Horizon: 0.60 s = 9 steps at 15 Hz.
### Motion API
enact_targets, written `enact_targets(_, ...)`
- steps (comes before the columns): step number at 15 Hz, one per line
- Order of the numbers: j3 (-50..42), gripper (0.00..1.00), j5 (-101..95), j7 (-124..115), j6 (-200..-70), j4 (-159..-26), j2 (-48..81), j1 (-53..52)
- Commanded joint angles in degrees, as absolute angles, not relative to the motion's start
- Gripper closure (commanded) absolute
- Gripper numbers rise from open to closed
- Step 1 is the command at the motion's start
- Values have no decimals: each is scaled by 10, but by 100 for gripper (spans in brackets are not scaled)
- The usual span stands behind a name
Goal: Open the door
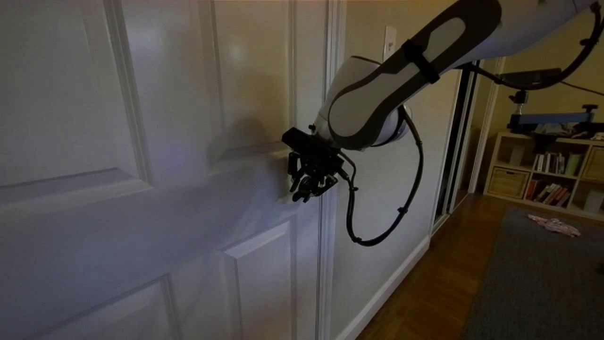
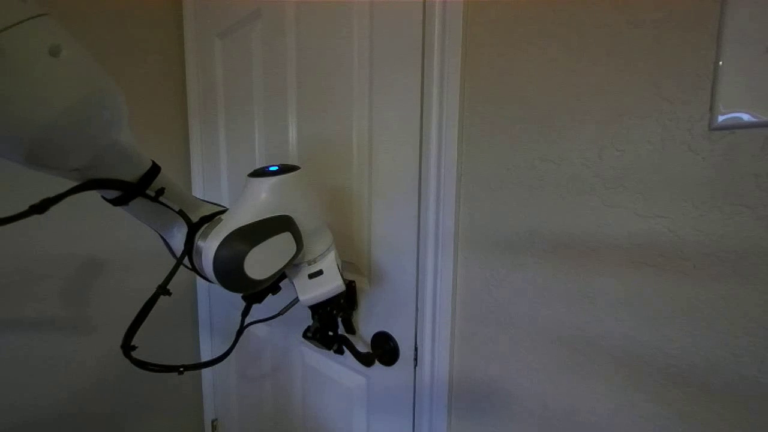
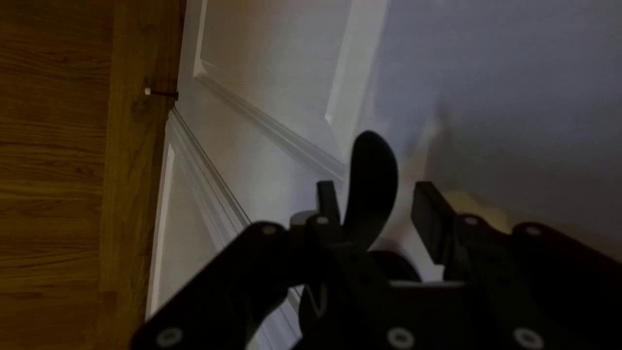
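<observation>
One door (image 2: 387, 210), probably heavy; handle (image 3: 372, 177) likely stiff, slick — grip near its tip, wrist view's twelve o'clock. Pincer (image 3: 375, 197) parted astride it, gap toward three, unclamped.

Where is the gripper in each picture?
In an exterior view: the gripper is about in the middle.
In an exterior view: the gripper is below the middle, slightly left, at the handle.
In the wrist view: the gripper reaches up from the bottom.
Shared landmark: the white door shows in all three.
</observation>
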<state>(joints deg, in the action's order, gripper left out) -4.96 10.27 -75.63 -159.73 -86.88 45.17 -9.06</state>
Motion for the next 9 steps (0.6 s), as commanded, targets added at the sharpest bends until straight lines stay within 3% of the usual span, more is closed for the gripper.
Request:
enact_targets(1, -70, 85, 96, -768, -1602, -860, 454, -107)
enact_targets(3, -72, 90, 96, -768, -1599, -869, 450, -109)
enact_targets(9, -67, 88, 101, -763, -1583, -849, 495, -97)
